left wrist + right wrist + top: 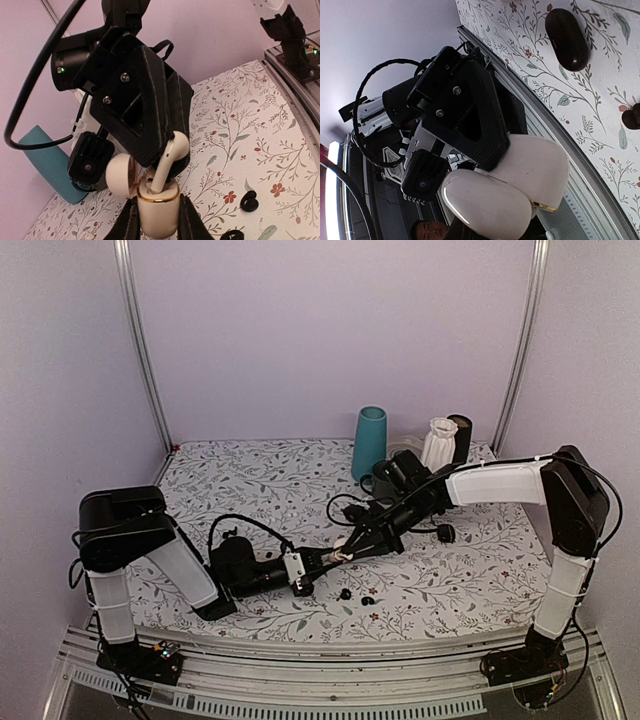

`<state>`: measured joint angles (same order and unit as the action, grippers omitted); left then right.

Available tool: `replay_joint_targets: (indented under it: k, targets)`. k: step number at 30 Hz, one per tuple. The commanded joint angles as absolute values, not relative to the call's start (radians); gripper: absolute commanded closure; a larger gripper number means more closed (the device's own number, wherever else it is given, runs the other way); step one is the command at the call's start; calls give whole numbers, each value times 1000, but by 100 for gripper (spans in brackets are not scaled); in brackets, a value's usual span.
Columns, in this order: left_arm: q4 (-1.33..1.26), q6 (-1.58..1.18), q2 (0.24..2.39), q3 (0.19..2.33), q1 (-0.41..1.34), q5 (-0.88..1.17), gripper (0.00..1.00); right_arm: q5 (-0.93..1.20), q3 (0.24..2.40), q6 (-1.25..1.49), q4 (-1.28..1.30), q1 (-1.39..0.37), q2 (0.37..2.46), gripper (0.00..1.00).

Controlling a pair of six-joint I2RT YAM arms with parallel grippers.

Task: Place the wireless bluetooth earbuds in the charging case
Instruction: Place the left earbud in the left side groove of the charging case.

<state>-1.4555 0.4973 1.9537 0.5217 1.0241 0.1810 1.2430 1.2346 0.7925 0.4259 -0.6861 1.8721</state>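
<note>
My left gripper (pixel 157 226) is shut on a cream charging case (pixel 157 212) with a gold rim, held on its side above the table with its lid (pixel 120 174) swung open to the back. A white stemmed earbud (pixel 166 166) sits with its stem in the case's well, and my right gripper (pixel 174 156) is opening at its head. In the top view the two grippers (pixel 318 562) (pixel 346 550) meet at the table's middle. Two tiny black earbuds (pixel 346 594) (pixel 368 599) lie loose on the cloth just in front. The right wrist view shows the case (pixel 540 167) from behind.
A black oval case (pixel 446 534) lies in front of the right arm. A teal cup (pixel 369 443), a white vase (pixel 438 443) and a black cylinder (pixel 461 438) stand at the back. Black cable loops over the floral cloth near the grippers.
</note>
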Motion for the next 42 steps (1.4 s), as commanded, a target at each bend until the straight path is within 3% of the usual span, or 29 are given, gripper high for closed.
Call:
replay_joint_targets:
  k: [1, 25, 32, 42]
  targets:
    - [-1631, 509, 1947, 523, 1050, 189, 100, 1187, 1216, 853, 415, -680, 1904, 89]
    - [-1714, 417, 1992, 534, 1054, 168, 100, 1103, 1166, 1123, 220, -674, 1863, 85]
    - [-1730, 372, 2009, 546, 1055, 154, 100, 1067, 1166, 1158, 218, -662, 1844, 76]
    - [-1764, 257, 2051, 574, 1054, 86, 100, 1031, 1182, 1196, 189, -642, 1831, 72]
